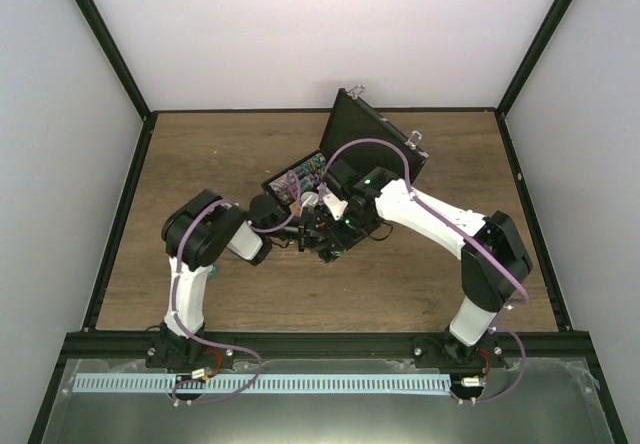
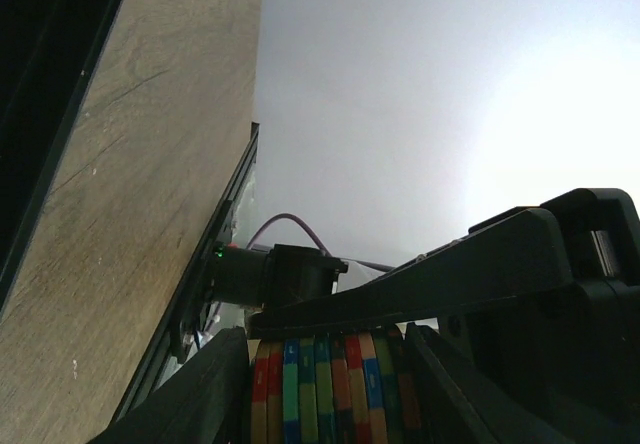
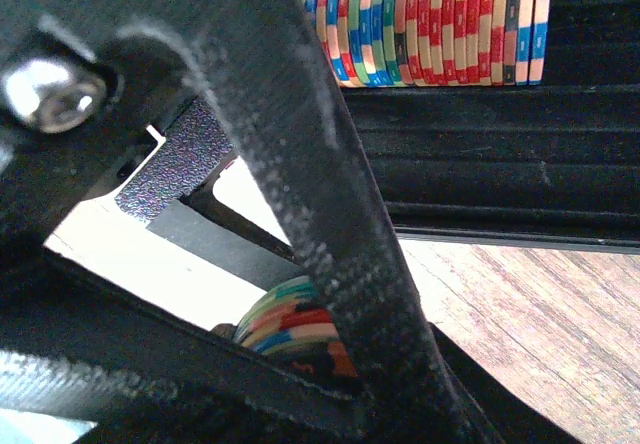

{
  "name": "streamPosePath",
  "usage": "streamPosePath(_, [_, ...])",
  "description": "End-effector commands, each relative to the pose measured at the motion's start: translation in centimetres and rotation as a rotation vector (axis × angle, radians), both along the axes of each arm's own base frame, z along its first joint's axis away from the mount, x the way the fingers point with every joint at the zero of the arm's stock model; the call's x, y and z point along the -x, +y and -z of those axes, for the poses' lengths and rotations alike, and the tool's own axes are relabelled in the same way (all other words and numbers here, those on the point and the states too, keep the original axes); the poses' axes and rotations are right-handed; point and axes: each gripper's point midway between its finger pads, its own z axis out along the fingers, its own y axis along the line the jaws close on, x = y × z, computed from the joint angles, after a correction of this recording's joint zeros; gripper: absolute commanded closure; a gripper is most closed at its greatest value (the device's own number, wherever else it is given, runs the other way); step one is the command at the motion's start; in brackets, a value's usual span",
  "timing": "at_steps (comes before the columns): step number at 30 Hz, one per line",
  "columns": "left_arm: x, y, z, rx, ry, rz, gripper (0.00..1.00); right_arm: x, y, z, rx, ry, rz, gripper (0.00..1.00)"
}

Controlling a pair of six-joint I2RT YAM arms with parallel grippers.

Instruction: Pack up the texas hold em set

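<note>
- Black case (image 1: 375, 144) sits open in the middle of the wooden surface (image 1: 200, 164). Its lid is propped up at the back, so the tray faces upward for loading.
- Several tray slots already carry rows of chips (image 3: 430, 24) standing on edge in mixed colours, which is how the slots take them.
- The left gripper (image 2: 325, 364) is clamped on a stack of poker chips (image 2: 325, 399), with a finger against each end of the stack. Squeezing along its length probably keeps the discs from fanning apart.
- The right gripper (image 1: 338, 210) is partly open and sits just beside the left one at the tray's near edge. It grips poker chips too.
- The step in hand is likely seating the stack in a free slot. If the stack tilts, chips could spill out.
</note>
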Motion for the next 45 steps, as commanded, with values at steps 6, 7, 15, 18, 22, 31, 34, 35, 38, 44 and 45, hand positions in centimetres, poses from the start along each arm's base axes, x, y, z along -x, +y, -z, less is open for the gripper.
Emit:
streamPosePath(6, [3.1, -0.5, -2.8, 0.084, -0.244, 0.110, 0.75, -3.4, 2.9, -2.8, -0.118, -0.138, 0.004, 0.72])
streamPosePath(7, [3.0, -0.5, -2.7, 0.076, -0.248, 0.110, 0.77, -3.4, 2.8, -2.8, -0.116, -0.139, 0.005, 0.72])
streamPosePath(15, [2.6, -0.7, -2.6, 0.050, -0.278, 0.099, 0.96, -3.3, 2.6, -2.7, -0.113, -0.147, 0.013, 0.68])
streamPosePath(18, [2.4, -0.6, -2.5, 0.049, -0.282, 0.093, 0.96, -3.1, 2.6, -2.7, -0.125, -0.144, 0.009, 0.62])
streamPosePath(22, [1.9, -0.5, -2.5, 0.038, -0.288, 0.074, 0.96, -2.7, 2.6, -2.6, -0.142, -0.138, 0.003, 0.51])
streamPosePath(31, [0.2, -0.2, -1.0, -0.070, -0.319, 0.036, 0.96, -2.2, 2.7, -3.2, -0.174, -0.150, -0.011, 0.32])
streamPosePath(34, [-0.3, 0.1, -0.5, -0.099, -0.326, 0.019, 0.96, -2.3, 2.5, -3.6, -0.177, -0.168, -0.007, 0.23])
streamPosePath(35, [-0.6, 0.3, -0.5, -0.111, -0.330, 0.014, 0.96, -2.4, 2.4, -3.8, -0.178, -0.176, -0.005, 0.19])
streamPosePath(38, [-1.6, 0.6, 0.2, -0.178, -0.356, -0.009, 0.96, -2.7, 2.1, -4.6, -0.179, -0.207, 0.012, 0.11])
streamPosePath(44, [-3.5, 1.0, 1.0, -0.276, -0.380, -0.076, 0.96, -3.4, 1.3, -6.8, -0.196, -0.289, 0.070, 0.04])
streamPosePath(45, [-3.7, 1.0, 1.2, -0.288, -0.374, -0.084, 0.96, -3.5, 1.2, -7.2, -0.199, -0.302, 0.081, 0.03])
